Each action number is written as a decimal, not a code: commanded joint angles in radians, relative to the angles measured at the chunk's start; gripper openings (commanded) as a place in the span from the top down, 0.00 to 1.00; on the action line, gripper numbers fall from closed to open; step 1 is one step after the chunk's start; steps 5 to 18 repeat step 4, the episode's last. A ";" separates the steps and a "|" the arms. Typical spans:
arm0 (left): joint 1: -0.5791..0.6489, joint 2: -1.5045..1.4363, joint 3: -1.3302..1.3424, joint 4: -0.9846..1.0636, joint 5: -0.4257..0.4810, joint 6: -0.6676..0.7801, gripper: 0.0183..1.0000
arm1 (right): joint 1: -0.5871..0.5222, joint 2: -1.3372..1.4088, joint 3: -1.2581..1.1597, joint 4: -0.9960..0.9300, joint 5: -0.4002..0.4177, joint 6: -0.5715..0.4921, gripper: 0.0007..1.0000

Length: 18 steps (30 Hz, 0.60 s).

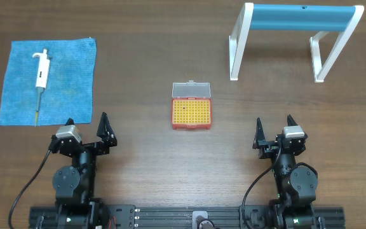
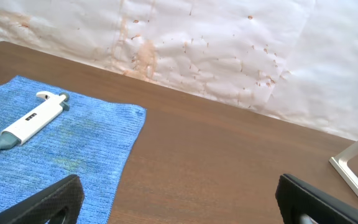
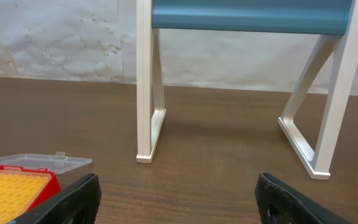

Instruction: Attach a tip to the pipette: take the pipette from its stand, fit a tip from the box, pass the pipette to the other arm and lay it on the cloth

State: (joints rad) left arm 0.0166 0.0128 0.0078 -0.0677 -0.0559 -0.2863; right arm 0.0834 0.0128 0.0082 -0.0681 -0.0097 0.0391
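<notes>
1. Table [image 1: 145,57]: dark wood grain. Wide bare stretches lie between the cloth, the tip box and the stand.
2. Pipette [image 1: 40,71]: white body, lying flat on the blue cloth [image 1: 68,83] at the far left. Its slim yellowish tip ends near the cloth's near edge.
3. Cloth: woven texture, slightly uneven edges, lying flat.
4. Tip box [image 1: 191,114]: red, with a yellow grid rack and a clear lid hinged back. It sits mid-table, well apart from both arms.
5. Stand [image 1: 297,16]: blue bar on white angled legs, at the far right.
6. Left gripper [image 1: 86,124]: near the cloth's near right corner, jaws spread wide.
7. Right gripper [image 1: 274,124]: jaws spread wide, facing the stand across open table.
</notes>
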 commanded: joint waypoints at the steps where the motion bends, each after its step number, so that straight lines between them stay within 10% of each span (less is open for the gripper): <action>1: 0.003 -0.006 -0.002 -0.006 0.000 0.006 0.00 | -0.003 -0.011 -0.003 -0.003 -0.008 -0.006 0.19; 18: 0.003 -0.006 -0.002 -0.007 0.000 0.006 0.00 | -0.003 -0.011 -0.003 -0.004 -0.008 -0.006 0.19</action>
